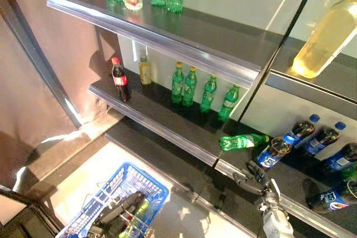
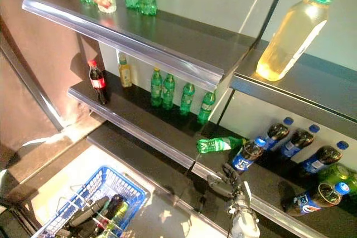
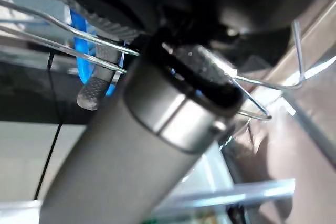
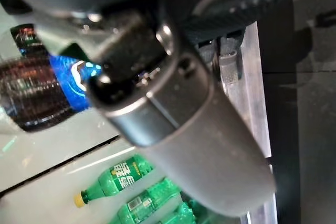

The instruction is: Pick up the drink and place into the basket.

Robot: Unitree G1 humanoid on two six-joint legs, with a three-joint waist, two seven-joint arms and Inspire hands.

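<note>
A dark cola bottle with a blue label [image 1: 277,150] stands on the low shelf [image 1: 184,132], and it also shows past the thumb in the right wrist view [image 4: 37,93]. My right hand [image 1: 254,175] reaches over the shelf's front rail just short of this bottle, open and holding nothing. A green bottle [image 1: 242,141] lies on its side just left of the cola. At the lower left, my left hand [image 1: 120,207] is shut on the wire handles [image 3: 63,45] of the blue basket [image 1: 150,185]. Something green lies inside the basket beside the hand.
Several upright green bottles [image 1: 192,85], a small yellow bottle [image 1: 145,71] and a red-capped cola [image 1: 119,79] stand on the middle shelf. More blue-label bottles [image 1: 323,137] stand to the right. A big yellow bottle [image 1: 329,34] rests on the upper right shelf. Metal rails edge each shelf.
</note>
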